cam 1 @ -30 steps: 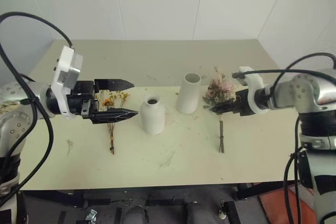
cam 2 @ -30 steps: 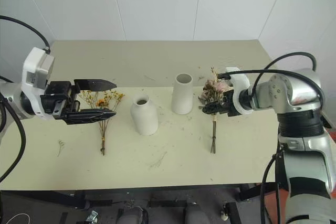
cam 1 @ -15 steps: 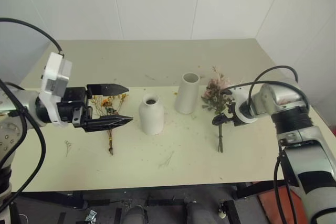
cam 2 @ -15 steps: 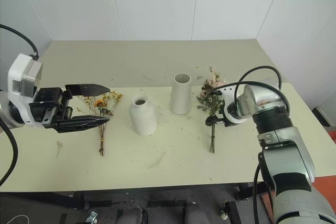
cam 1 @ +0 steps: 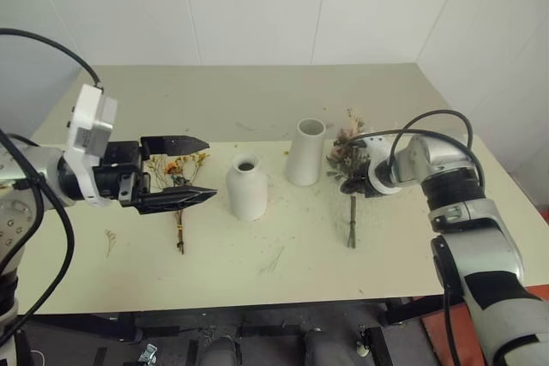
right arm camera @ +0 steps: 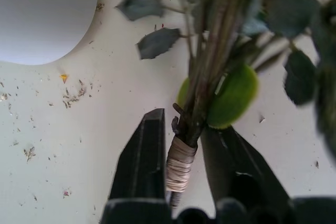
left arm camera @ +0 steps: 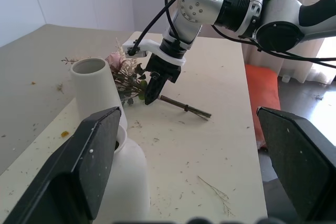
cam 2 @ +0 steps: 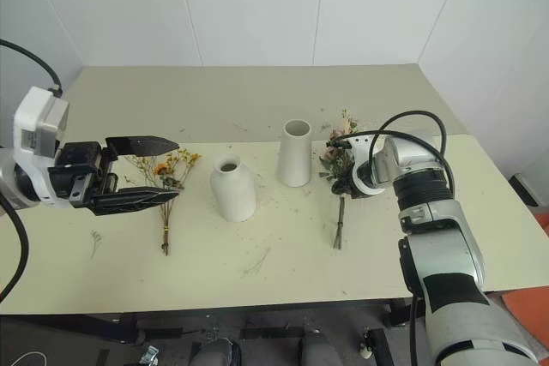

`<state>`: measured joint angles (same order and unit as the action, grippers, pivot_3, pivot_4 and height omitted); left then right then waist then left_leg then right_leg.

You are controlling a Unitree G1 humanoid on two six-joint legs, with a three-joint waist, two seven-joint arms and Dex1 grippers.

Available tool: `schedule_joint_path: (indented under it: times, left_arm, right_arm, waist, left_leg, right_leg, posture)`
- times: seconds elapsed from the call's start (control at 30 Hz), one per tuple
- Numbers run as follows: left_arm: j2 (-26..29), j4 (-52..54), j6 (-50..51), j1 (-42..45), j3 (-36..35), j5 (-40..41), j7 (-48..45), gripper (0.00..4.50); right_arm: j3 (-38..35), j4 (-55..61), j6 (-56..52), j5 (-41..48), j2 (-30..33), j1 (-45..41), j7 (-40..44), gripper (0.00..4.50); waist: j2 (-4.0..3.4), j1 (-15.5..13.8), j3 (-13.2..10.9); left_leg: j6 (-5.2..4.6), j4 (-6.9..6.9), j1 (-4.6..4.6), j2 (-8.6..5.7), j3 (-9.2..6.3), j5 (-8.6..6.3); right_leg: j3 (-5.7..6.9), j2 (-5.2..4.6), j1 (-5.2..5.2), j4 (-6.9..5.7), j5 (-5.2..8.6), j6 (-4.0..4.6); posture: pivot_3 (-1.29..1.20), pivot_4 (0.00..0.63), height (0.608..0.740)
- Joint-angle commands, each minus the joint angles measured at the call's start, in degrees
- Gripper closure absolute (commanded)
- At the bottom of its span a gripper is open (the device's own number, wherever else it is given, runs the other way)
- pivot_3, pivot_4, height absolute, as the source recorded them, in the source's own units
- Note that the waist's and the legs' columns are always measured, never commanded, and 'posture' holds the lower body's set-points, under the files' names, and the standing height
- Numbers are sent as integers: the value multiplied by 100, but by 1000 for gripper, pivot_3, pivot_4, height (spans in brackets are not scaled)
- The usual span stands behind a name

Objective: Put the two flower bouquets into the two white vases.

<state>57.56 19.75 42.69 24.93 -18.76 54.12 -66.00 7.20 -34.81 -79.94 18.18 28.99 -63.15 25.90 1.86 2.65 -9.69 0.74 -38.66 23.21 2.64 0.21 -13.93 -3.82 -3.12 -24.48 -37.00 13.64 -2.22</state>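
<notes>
The cream table (cam 1: pixel 257 83) is carrying every task item in a row running across its middle, parallel to the near edge.

The tall cylindrical vase (cam 1: pixel 306 153) is standing upright at the centre, mouth open and empty. The squat bottle vase (cam 1: pixel 247 187) is standing just beside it toward the left edge, also empty; its narrow neck will likely demand a more careful stem entry.

The left gripper (cam 1: pixel 182 171) is hovering above the table near the left edge with its fingers spread wide and nothing between them, seemingly waiting over its own bunch.

The pink rose bouquet (cam 1: pixel 347 157) is lying beside the tall vase on the side toward the right edge, heads pointing to the far edge, stems trailing toward the near edge. The right gripper (right arm camera: pixel 181 156) is reaching down steeply and is clamping the stems at the raffia binding (right arm camera: pixel 179 169), the firmest gathered point, which should keep the bunch together on lifting. The bunch is not yet raised.

The yellow-orange bouquet (cam 1: pixel 178 169) is lying flat under the left gripper, ungrasped, stems toward the near edge.
</notes>
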Motion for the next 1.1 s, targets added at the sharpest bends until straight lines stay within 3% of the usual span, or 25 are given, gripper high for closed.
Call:
schedule_joint_path:
  times: [0.03,0.3,0.4,0.53,0.83,1.1]
  left_arm:
    - [6,-14,-87,152,1,17,-50,0]
    - [28,-185,-93,318,127,-26,-163,0]
    - [53,-208,-79,319,132,-33,-210,0]
    - [144,-304,-71,344,139,-91,-343,0]
    - [317,-415,23,262,165,-308,-337,0]
    - [430,-221,233,14,43,-310,-151,0]
  right_arm:
    - [-302,531,-286,5,149,85,-51,4276]
    - [-2328,1969,-192,233,112,102,-655,4274]
    - [-2784,3025,642,286,3,423,-762,4274]
    - [-3345,4044,1700,800,-594,470,-720,4274]
    - [-2431,3479,3938,483,-1380,-189,-779,4274]
    - [-1881,2778,4912,315,-1711,-109,-651,4274]
  waist:
    - [0,-7,0]
    - [-2,-18,-1]
    - [-2,-18,-1]
    - [-3,30,-2]
    - [-7,112,-4]
    - [-9,104,-6]
  left_leg:
    - [0,0,0,0,0,0]
    - [0,2,4,-1,-2,0]
    - [0,4,6,-1,-3,0]
    - [0,7,2,0,-1,0]
    - [0,8,-1,1,-1,0]
    - [1,9,1,1,-2,0]
  right_leg:
    - [0,0,0,0,0,0]
    - [3,0,-2,1,0,0]
    - [3,-1,-4,2,0,-1]
    - [1,0,-5,-1,0,-1]
    - [0,0,-6,-7,0,0]
    - [3,-2,-7,-8,0,1]
  posture:
    - [0,150,740]
    - [0,150,740]
    - [0,150,740]
    - [0,150,740]
    - [0,150,740]
    - [0,150,740]
